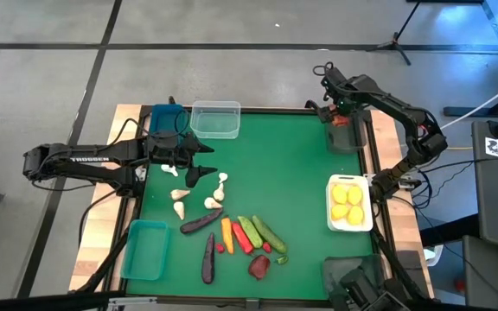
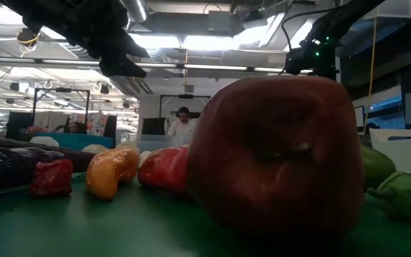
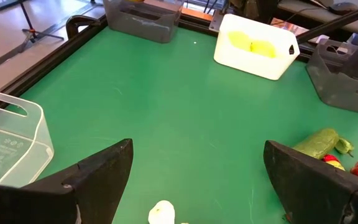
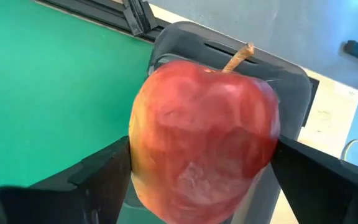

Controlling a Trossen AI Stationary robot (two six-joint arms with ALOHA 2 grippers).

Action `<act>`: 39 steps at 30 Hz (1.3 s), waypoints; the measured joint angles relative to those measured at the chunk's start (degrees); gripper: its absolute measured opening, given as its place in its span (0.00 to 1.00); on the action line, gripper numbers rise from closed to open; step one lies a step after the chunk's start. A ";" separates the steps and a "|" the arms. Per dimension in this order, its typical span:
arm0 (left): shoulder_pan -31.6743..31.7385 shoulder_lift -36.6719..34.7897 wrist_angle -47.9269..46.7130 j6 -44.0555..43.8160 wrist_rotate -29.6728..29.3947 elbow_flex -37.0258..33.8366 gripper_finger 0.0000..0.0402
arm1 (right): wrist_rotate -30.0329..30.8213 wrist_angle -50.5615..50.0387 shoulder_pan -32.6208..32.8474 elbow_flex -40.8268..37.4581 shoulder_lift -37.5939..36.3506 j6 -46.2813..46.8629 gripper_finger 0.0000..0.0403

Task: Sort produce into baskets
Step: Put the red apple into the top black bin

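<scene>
Looming closest to the low camera, a dark red apple sits on the table by its front edge, in a loose heap with an orange pepper, cucumbers and eggplants. At the front left corner stands the teal basket, at the far left the blue basket and clear basket. Just inside the left edge the left gripper hovers with its jaws spread wide and nothing between them, above the scattered garlic. Each garlic piece looks light, hard and smooth, so it would likely skid; a pinch across the widest part seems safest. Bare green table lies open through the middle, giving free passage. Towards the right edge the white basket holds lemons. At the far right corner the right gripper grasps a stemmed apple by its flanks, directly over the dark basket. That apple seems rigid and glossy; the basket's rim sits close to the table frame, so little room remains there
</scene>
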 joint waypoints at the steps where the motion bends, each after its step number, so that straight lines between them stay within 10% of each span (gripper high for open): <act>1: 0.00 0.00 -0.01 0.00 0.01 0.00 0.89 | -0.01 -0.02 0.00 0.00 0.00 -0.13 0.87; 39: 0.00 0.00 -0.08 -0.02 0.01 0.00 0.89 | -0.14 0.01 0.04 0.00 -0.02 1.96 0.87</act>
